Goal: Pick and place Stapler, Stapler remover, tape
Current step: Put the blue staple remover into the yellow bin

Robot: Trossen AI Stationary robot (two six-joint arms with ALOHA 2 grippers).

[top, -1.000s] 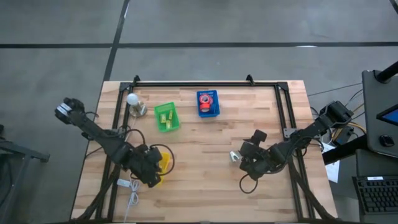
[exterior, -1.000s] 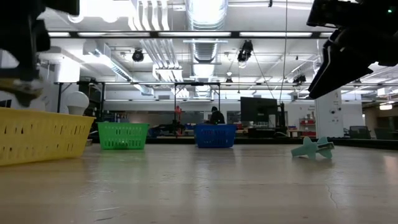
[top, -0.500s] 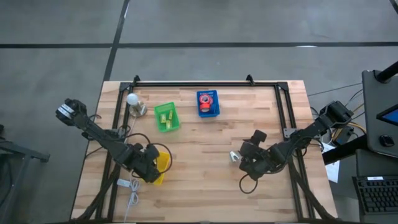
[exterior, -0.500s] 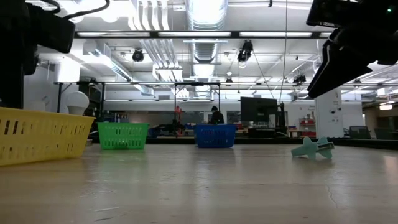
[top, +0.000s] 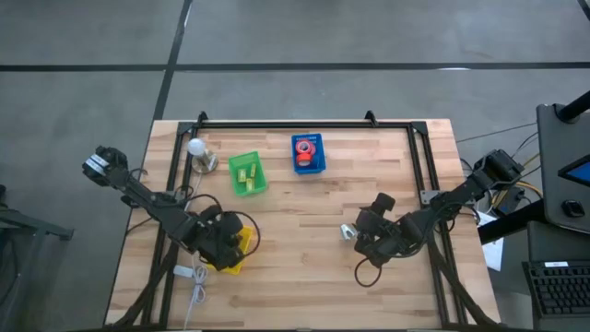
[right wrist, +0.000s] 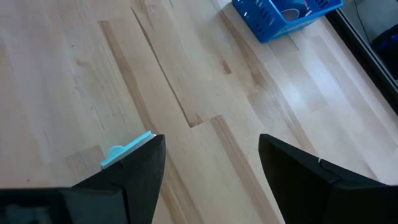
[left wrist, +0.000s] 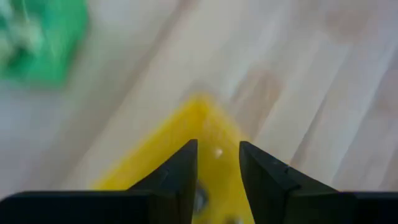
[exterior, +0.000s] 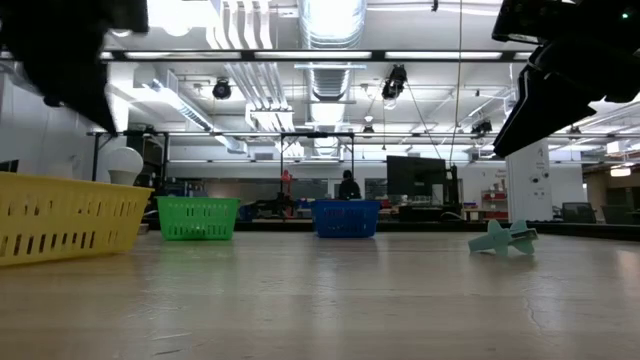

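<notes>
Seen from overhead, a wooden table [top: 304,277] holds three small bins. A yellow bin [top: 238,247] sits at about 8 o'clock from the table's middle, a green bin [top: 246,173] at about 11 o'clock, and a blue bin [top: 309,154] at about 12 o'clock. A red tape roll [top: 307,148] lies inside the blue bin; only the overhead view shows this, since the table-level view sees just the bin's wall. A white light bulb [top: 197,149] stands at 9 o'clock of the green bin.

The left arm reaches in from the table's 9 o'clock edge, its left gripper [top: 219,249] over the yellow bin. Its wrist camera shows the fingers [left wrist: 180,171] a narrow gap apart, empty, above the bin's yellow corner.

The right arm stretches from the 3 o'clock edge toward the middle. The right gripper [top: 361,238] hangs above the wood with its fingers [right wrist: 140,168] partly open, holding nothing. A teal staple remover [top: 348,231] lies on the table just beside it, at the gripper's 9 o'clock. The table-level view shows the remover [exterior: 503,238] resting on the wood, clear of the dark arm above it. The wrist camera catches its teal edge [right wrist: 126,149] beside one finger, with the blue bin at 1 o'clock beyond.
</notes>
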